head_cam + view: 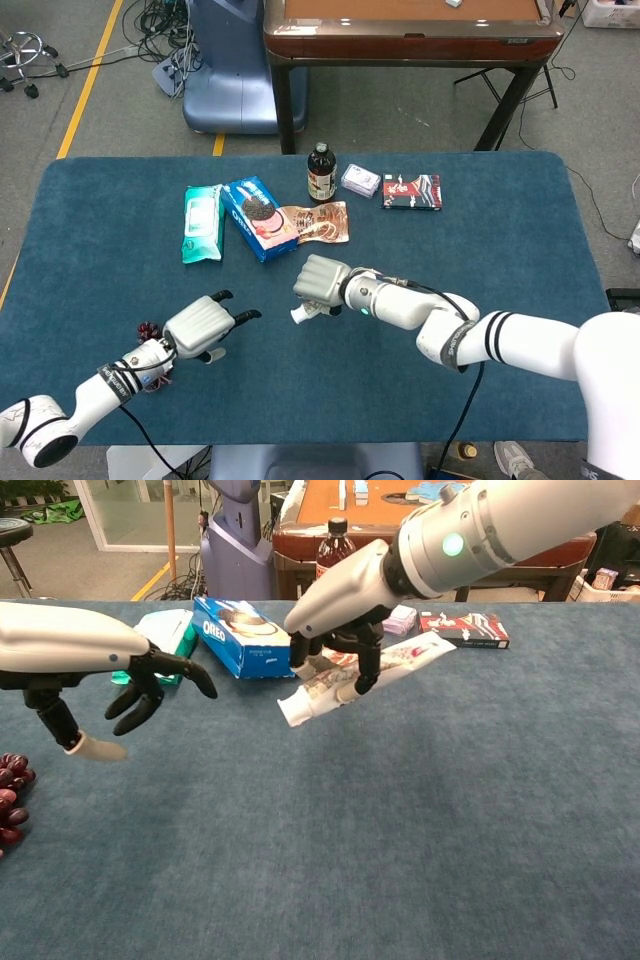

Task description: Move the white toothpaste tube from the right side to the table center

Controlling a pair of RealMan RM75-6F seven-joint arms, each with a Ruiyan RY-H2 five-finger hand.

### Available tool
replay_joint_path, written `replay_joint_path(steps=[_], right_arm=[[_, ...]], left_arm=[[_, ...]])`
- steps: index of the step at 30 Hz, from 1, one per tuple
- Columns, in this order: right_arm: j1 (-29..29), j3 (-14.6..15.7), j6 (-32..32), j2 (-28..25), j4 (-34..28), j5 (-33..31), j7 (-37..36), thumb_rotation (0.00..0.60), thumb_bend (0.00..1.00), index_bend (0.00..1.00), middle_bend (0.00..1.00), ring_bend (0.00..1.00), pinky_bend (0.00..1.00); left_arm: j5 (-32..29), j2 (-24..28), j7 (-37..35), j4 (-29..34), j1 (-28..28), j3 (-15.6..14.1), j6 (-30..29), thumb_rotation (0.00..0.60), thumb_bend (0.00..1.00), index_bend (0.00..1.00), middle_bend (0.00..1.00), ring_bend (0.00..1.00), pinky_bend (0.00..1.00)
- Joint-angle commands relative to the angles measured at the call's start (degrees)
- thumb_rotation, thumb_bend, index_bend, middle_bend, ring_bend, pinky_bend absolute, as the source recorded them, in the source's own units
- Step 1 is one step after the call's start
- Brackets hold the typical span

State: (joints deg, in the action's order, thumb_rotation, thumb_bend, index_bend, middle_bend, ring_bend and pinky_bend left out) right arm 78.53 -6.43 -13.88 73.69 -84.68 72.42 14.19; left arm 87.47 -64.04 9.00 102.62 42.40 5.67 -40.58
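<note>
**Op:** Near mid-frame in the head view, I've got the right hand (322, 280) w/ fingers (366, 665) clamped round the white toothpaste tube (362, 678). Tube's tilted, cap end low and pointing frame-left, and in the chest view it looks lifted off the blue surface (520, 250).

**Obs:** So how far along?

**Op:** Pickup's done and I judge the tube is abt over the centre. Left to do: lower it, let go, pull the arm back.

**Obs:** Other hand?

**Op:** Left hand (203, 327) is lower left of the frame, fingers apart, holding nothing, just beside the grapes (147, 331).

**Obs:** Count for me.

**Op:** One tube, one grape bunch. Along the upper part of the surface: one teal wipes pack (203, 222), one Oreo box (258, 217), one brown snack pouch (318, 223), one dark bottle (321, 173), one small pale packet (360, 180), one red-black box (411, 191). Can't read labels on the last two.
</note>
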Motion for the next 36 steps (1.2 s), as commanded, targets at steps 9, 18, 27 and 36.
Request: replay_joint_path(steps=[9, 18, 27, 36], right_arm=[[7.1, 5.4, -1.6, 2.0, -0.1, -8.6, 5.3, 0.6, 0.96, 0.89, 0.81, 0.69, 0.5], [10.3, 9.0, -5.5, 3.3, -1.3, -14.5, 8.0, 0.6, 0.96, 0.9, 0.82, 0.7, 0.5], [11.6, 10.8, -8.5, 3.0, -3.0, -17.5, 9.1, 0.6, 0.96, 0.91, 0.82, 0.7, 0.5], [10.6, 10.4, -10.9, 2.9, -4.0, -17.3, 8.1, 0.6, 0.98, 0.94, 0.84, 0.72, 0.5]], left_arm=[[-0.3, -1.9, 0.3, -0.3, 3.7, -0.5, 2.0, 0.6, 0.25, 0.13, 0.62, 0.57, 0.13], [-1.7, -3.3, 0.2, -1.5, 5.4, -1.3, 2.8, 0.6, 0.25, 0.13, 0.62, 0.57, 0.13], [-2.4, -3.8, 0.3, -2.1, 6.0, -2.8, 2.9, 0.6, 0.25, 0.13, 0.62, 0.57, 0.13], [-2.8, -3.9, 0.3, -2.2, 6.5, -3.8, 2.8, 0.6, 0.25, 0.13, 0.62, 0.57, 0.13]])
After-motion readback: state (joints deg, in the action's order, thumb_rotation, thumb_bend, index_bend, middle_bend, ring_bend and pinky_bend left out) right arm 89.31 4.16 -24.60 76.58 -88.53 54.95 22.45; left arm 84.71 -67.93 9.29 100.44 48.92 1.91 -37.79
